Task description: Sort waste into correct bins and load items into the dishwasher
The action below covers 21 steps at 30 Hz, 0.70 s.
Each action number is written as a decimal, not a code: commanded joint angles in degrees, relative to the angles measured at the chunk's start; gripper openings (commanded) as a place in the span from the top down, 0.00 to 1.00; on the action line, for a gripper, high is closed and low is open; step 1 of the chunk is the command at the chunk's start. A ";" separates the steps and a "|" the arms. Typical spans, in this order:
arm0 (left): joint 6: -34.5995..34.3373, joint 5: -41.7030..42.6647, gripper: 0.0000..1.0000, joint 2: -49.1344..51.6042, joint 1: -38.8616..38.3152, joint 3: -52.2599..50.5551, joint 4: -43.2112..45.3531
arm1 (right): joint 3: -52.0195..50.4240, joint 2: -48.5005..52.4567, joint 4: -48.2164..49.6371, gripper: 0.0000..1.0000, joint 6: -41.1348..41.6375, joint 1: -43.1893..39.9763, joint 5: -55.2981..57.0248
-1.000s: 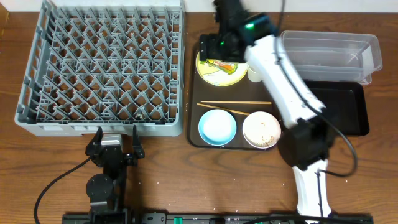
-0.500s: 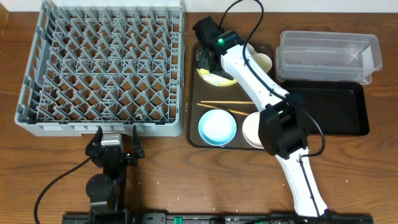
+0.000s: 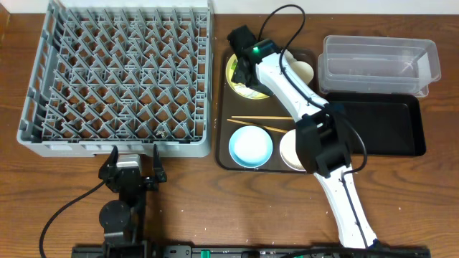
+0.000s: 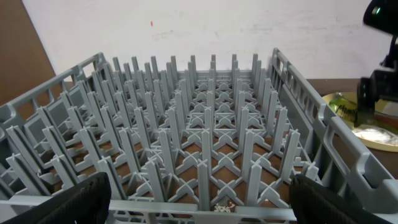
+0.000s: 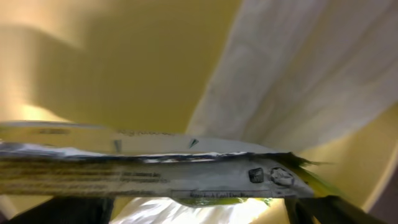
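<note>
Fingers (image 5: 59, 211) of right gripper (image 5: 193, 213) stood apart, astride snack wrapper (image 5: 155, 165) on yellow plate (image 5: 124, 56). Best bet was prob. pinching wrapper only, w/o white napkin (image 5: 311, 68), then lifting straight off plate.

The right arm (image 3: 287, 82) lies diagonally across the brown tray (image 3: 223, 143), covering part of the white bowl (image 3: 288, 148) and barring descent onto the tray's right half. Its gripper (image 3: 244, 72) sits low over the yellow plate (image 3: 232, 72), fingers apart, tight against wrapper (image 5: 186, 174) and napkin (image 5: 311, 74).

The blue bowl (image 3: 250, 146) and chopsticks (image 3: 258, 119) are open from above. So are the dish rack (image 3: 118, 75), clear tub (image 3: 376, 61) and black tray (image 3: 391, 125). The left gripper (image 3: 133, 154), jaws wide, stands just before the rack's front wall.
</note>
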 commanded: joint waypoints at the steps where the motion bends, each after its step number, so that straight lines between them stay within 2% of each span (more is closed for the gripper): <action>1: 0.33 1.01 0.07 -0.35 -0.24 -0.90 -2.03 | 0.15 2.62 0.17 0.26 0.57 -0.37 1.20; 4: 0.33 1.01 0.07 -0.35 -0.24 -0.90 -2.03 | 0.13 3.85 0.37 0.50 0.55 -0.37 1.22; 6: 0.35 1.01 0.07 -0.35 -0.24 -0.90 -2.03 | 0.11 4.11 0.61 0.76 0.52 -0.37 1.20; 9: 0.35 1.01 0.07 -0.35 -0.24 -0.90 -2.03 | 0.11 4.13 1.22 0.99 0.50 -0.37 1.20; 16: 0.35 1.01 0.07 -0.35 -0.24 -0.90 -2.03 | 1.60 2.19 4.66 0.99 -8.59 -0.52 -2.05; 21: 0.33 1.01 0.07 -0.35 -0.24 -0.90 -2.03 | 2.71 -2.99 2.91 0.99 -10.69 -0.57 -2.67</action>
